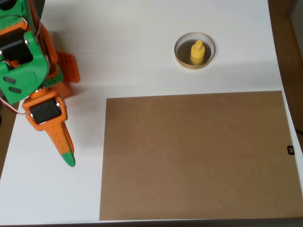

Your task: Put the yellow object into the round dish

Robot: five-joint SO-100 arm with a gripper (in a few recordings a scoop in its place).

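Yellow object [197,51] upright inside round dish [182,56], claw [67,156] well apart

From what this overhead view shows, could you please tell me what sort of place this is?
Probably a hobby or lab tabletop test setup: a white table with a brown board, a 3D-printed-looking orange and green arm, and the yellow object in the round dish.

At the upper left of the overhead view we see the arm [28,61], built of orange and green plastic parts with black motor blocks. Its gripper [66,151] is an orange pointed finger with small holes and a green tip. Thin red and white cables run beside it.
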